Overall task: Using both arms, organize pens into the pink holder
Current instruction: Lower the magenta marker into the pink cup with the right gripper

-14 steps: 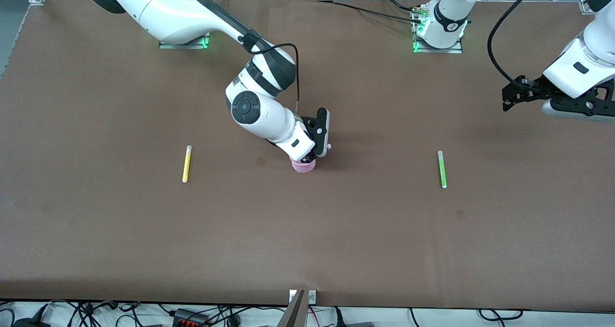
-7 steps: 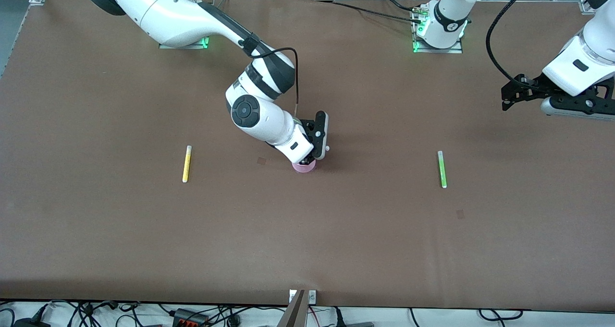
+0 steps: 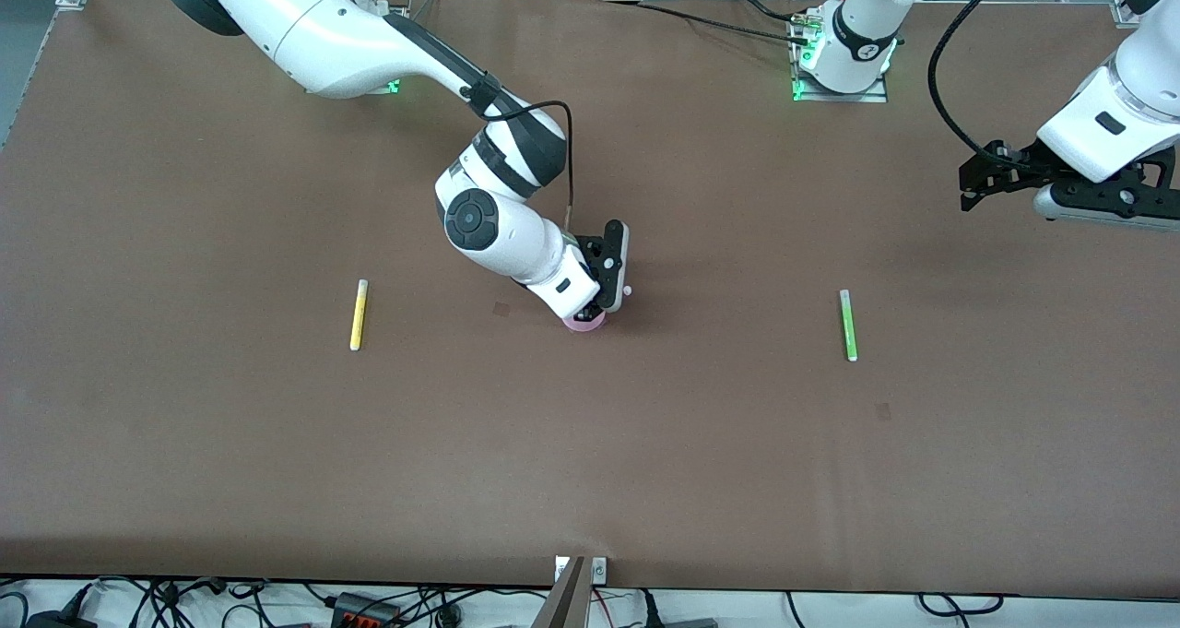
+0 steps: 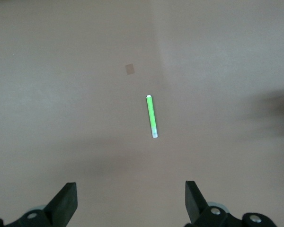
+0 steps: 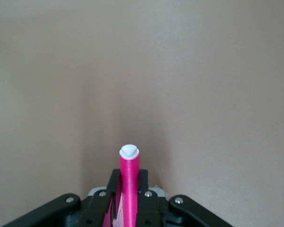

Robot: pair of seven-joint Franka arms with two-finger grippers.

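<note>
1. The right tool (image 3: pixel 597 313) has sunk lower over the pink holder (image 3: pixel 584 323) than it was a second ago, so that only a sliver of the cup's rim now shows under it.
2. It is clamped shut on the magenta pen (image 5: pixel 129 182), whose white end points out ahead of the fingers; I would say the drop into the holder is close, though not yet made.
3. The left tool (image 4: pixel 131 208) has drifted slightly, up over the left arm's end of the worktop (image 3: pixel 645 444); its fingers stand wide apart and empty.
4. The yellow pen (image 3: pixel 358 314) and green pen (image 3: pixel 847 325) lie flat where they were, well apart from the holder.
5. The holder's inside is hidden by the right arm (no purple pen shows anywhere).
</note>
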